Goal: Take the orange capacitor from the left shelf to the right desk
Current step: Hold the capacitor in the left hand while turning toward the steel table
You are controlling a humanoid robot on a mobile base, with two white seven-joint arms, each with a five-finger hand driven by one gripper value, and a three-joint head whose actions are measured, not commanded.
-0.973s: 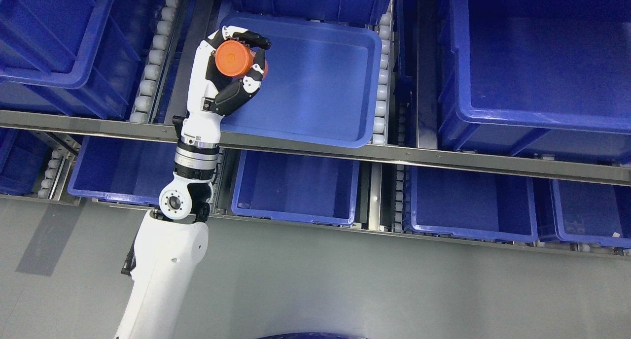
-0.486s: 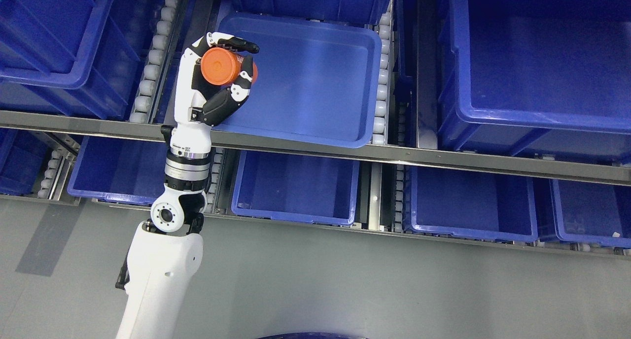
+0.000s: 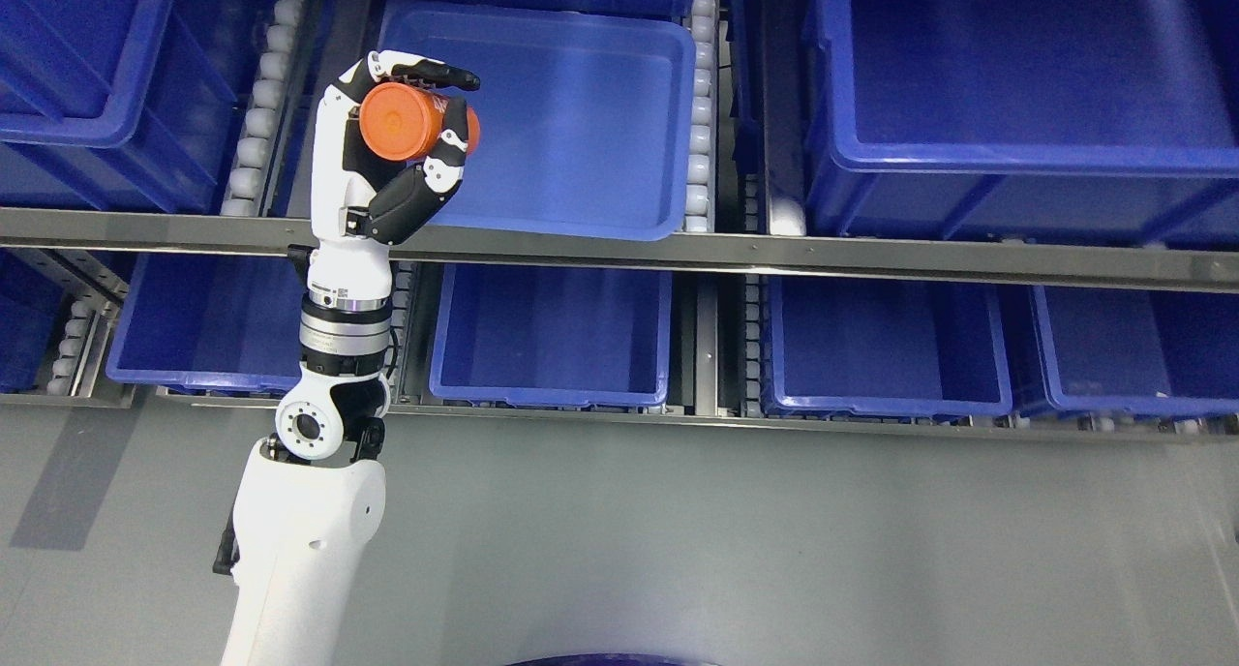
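Observation:
The orange capacitor point(image 3: 402, 121), a short cylinder with its round end facing the camera, is held in my left hand point(image 3: 411, 129). Black-tipped fingers point(image 3: 445, 73) wrap over its top and the thumb presses from below. The hand hovers over the left rim of a shallow blue bin point(image 3: 581, 114) on the upper shelf level. My white left arm point(image 3: 310, 511) rises from the bottom left. No right arm shows, and no desk is in view.
A metal shelf rail point(image 3: 774, 255) runs across the picture. Blue bins fill the rack: a large one point(image 3: 1016, 66) at upper right, one point(image 3: 77, 66) at upper left, several point(image 3: 552, 337) on the lower level. White rollers point(image 3: 256, 114) line the tracks. Grey floor point(image 3: 726, 550) lies below.
The whole picture has shifted, so the camera moved. Against the bin, my left hand with the capacitor is still about over its left rim.

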